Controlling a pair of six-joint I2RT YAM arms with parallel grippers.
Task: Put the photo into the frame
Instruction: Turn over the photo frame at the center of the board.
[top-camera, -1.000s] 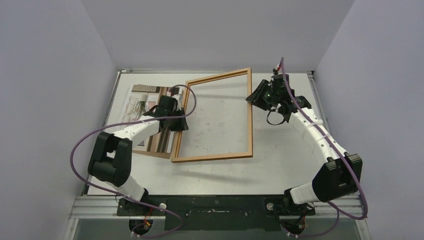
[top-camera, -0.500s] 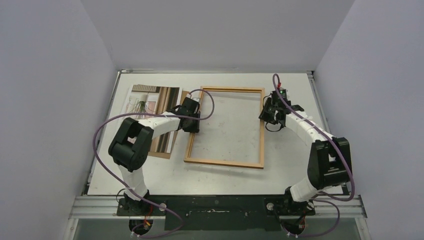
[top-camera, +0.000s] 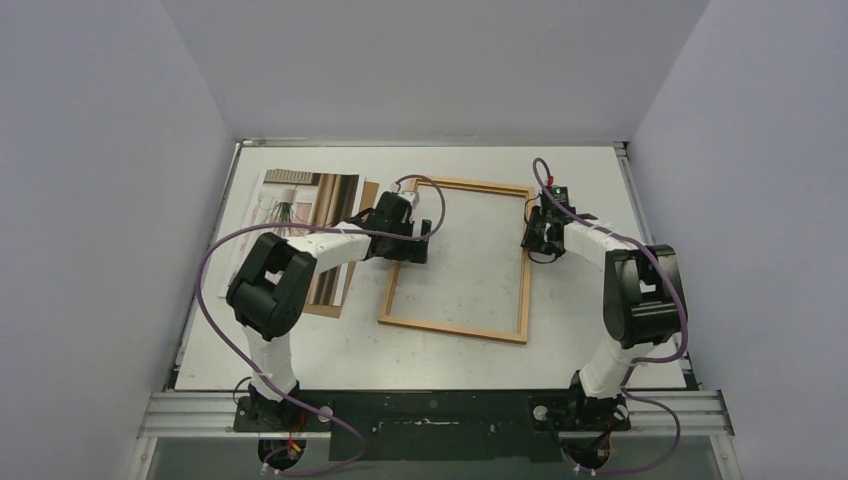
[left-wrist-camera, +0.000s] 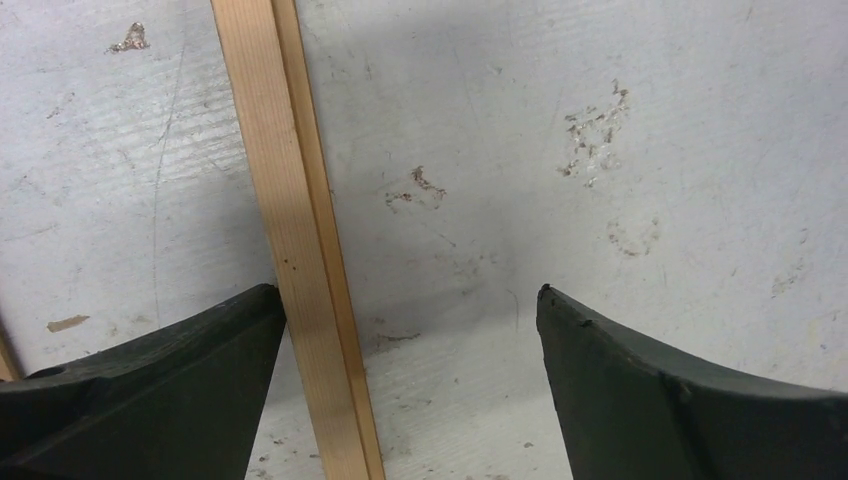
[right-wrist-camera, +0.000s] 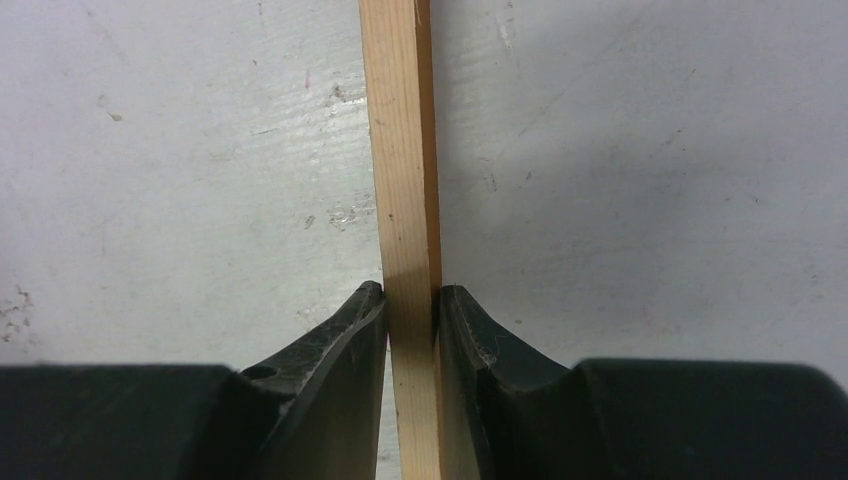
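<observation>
The frame (top-camera: 452, 329) lies flat mid-bench, long sides running near to far. The bench (top-camera: 580, 330) is pale and scuffed.

The right gripper (top-camera: 538, 228) sits on the frame's right rail, toward the far end. The wrist view shows the right gripper (right-wrist-camera: 412, 290) with jaws clamped on the frame (right-wrist-camera: 400, 150) - one each side of the rail, both touching wood.

The left gripper (top-camera: 418, 238) is over the left rail, far half. From the wrist, the left gripper (left-wrist-camera: 408, 295) has jaws spread wide and grips nothing. The frame (left-wrist-camera: 290, 200) rail runs just beside one jaw, and bare bench fills the rest of the gap.

The photo (top-camera: 290, 195) lies face up at the far left of the bench, just left of the frame, on a brown backing sheet (top-camera: 322, 308) - the left arm crosses above it.
</observation>
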